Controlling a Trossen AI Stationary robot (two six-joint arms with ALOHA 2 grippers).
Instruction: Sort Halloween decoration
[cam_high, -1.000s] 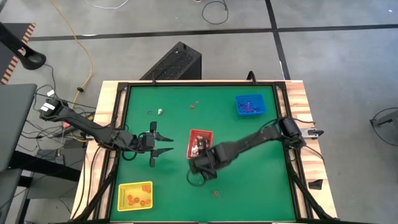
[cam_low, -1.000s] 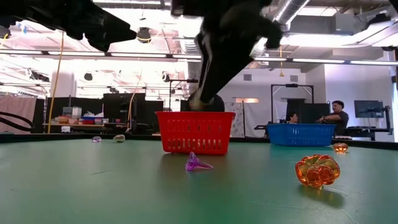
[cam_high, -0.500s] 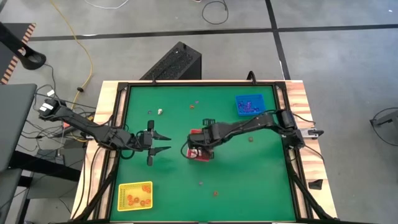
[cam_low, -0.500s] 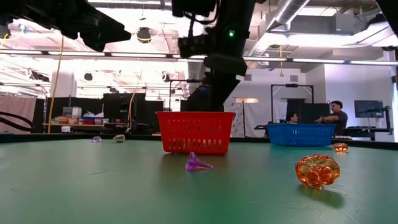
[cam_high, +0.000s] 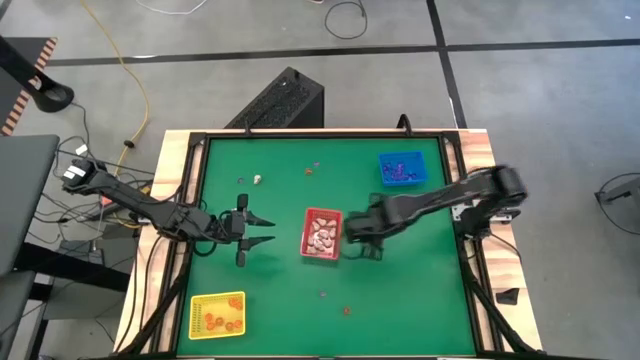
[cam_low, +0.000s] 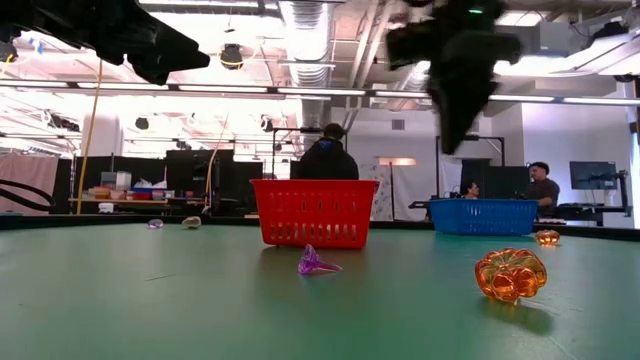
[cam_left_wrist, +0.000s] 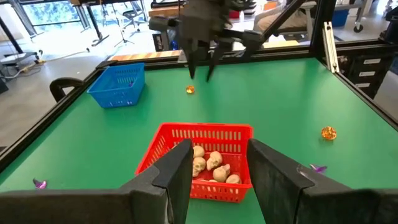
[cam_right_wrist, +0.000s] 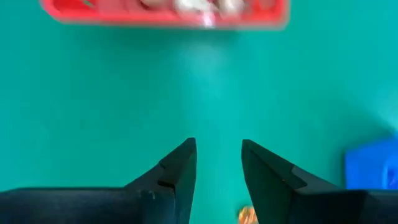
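From the high view, the red tray sits near the middle of the green counter with cream trinkets inside. The blue tray at 1 o'clock holds purple pieces; the yellow tray at 7 o'clock holds orange ones.

The right hand hangs just beside the red tray at its 3 o'clock side, fingers parted by a narrow gap with nothing between them. The left hand waits at 9 o'clock of the red tray, partly open and empty.

Loose decoration remaining: a purple trinket and an orange pumpkin toward 6 o'clock, a small orange piece between the red and blue trays, and a white one with others near 11 o'clock.

Risks, as judged:
- The right hand is close to the red tray; a low sweep could nudge it and spill the contents.
- The trinkets are tiny and rounded; an off-centre pinch could flick one across the counter.
- The small orange piece lies almost under the right hand's fingers, so a descent there may clip it.
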